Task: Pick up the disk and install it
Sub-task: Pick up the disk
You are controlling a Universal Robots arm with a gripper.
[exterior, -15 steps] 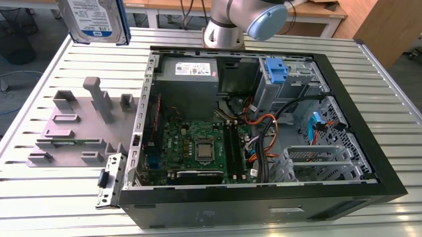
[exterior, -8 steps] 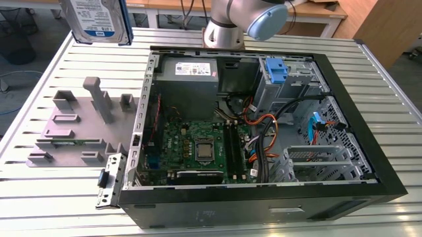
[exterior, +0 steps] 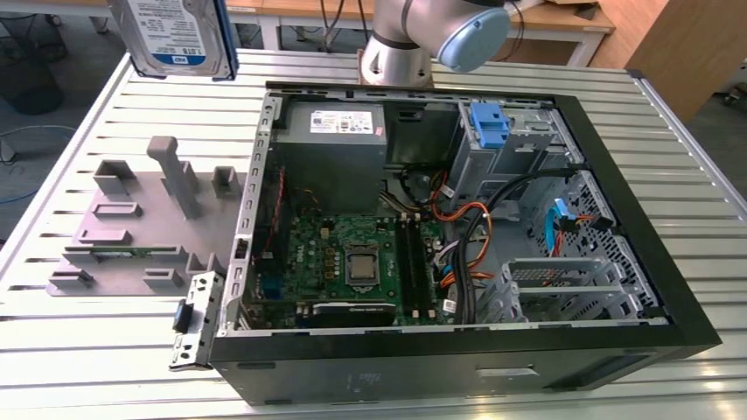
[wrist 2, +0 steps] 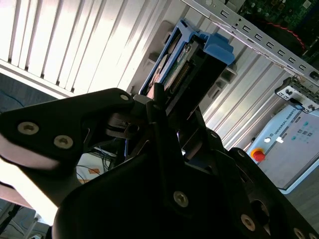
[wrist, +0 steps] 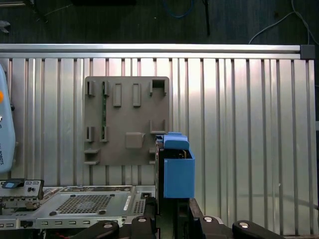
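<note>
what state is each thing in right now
disk: off the table, held in the air by the gripper
gripper: shut on the disk
computer case: lying on its side, side panel off, inside exposed
blue bracket: sitting in the case at the drive cage
grey fixture plate: flat on the table beside the case

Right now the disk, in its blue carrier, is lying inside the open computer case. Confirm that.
Wrong in one respect. The disk, in its blue carrier, is not lying inside the open computer case; the gripper is shut on it and holds it in the air over the slatted table. The first wrist view shows the grip, the exterior view the disk aloft.
</note>
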